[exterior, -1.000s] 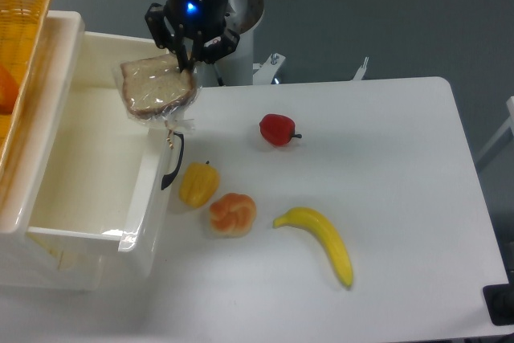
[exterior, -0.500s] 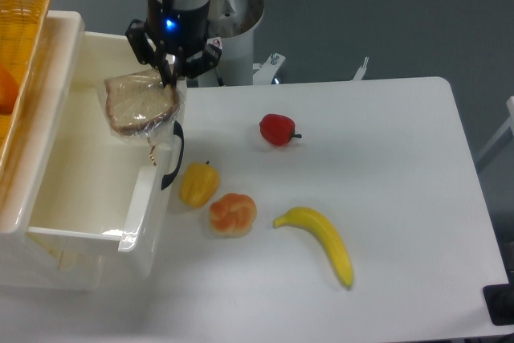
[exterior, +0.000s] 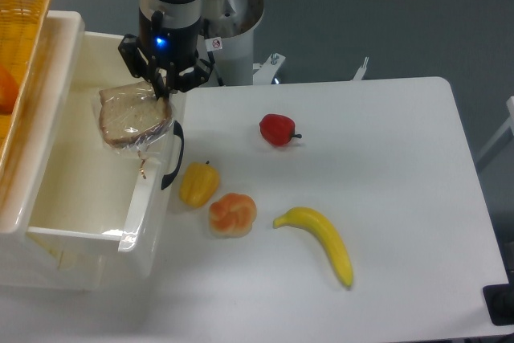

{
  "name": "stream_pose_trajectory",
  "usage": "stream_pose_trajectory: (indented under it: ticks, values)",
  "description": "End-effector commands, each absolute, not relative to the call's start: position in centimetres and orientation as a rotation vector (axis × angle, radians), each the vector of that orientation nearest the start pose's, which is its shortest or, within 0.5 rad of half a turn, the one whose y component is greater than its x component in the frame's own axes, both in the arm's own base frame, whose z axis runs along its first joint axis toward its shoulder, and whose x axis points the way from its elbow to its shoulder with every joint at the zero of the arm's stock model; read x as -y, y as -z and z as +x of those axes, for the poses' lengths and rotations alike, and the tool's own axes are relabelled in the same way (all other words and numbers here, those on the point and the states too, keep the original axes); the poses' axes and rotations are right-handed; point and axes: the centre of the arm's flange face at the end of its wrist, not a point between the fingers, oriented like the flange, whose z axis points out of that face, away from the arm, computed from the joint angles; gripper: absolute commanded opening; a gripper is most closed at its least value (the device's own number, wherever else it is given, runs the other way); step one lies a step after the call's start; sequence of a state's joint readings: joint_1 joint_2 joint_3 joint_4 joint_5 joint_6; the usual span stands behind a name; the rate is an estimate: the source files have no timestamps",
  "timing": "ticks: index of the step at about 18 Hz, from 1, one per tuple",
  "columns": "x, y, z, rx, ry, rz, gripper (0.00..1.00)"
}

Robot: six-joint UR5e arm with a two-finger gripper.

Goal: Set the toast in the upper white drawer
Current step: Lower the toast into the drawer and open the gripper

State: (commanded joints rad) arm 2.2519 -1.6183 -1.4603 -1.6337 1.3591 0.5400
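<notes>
From the fixed camera: my gripper (exterior: 160, 86) is clamped on the top edge of the toast (exterior: 133, 119), which hangs in its clear wrap over the right side of the drawer (exterior: 88, 198), just inside the front wall with the black handle (exterior: 172, 157). Right of the drawer lie a yellow pepper (exterior: 198, 184), an orange (exterior: 233, 214), a banana (exterior: 321, 243) and a red pepper (exterior: 278, 129).

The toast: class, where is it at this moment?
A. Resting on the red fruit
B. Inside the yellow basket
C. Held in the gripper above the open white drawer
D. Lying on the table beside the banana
C: the gripper pinches the wrapped toast over the upper white drawer.
</notes>
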Motion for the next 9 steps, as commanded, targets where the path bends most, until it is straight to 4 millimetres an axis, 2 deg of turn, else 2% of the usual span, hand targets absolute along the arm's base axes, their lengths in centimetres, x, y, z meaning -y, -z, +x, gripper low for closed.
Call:
stream_pose_trajectory:
  ticks: [2, 9]
  values:
    - [-49.54, -51.35, -20.10, 0.206, 0.263, -3.003, 0.39]
    - [-49.77, -51.41, -20.02, 0.194, 0.259, -3.005, 0.45]
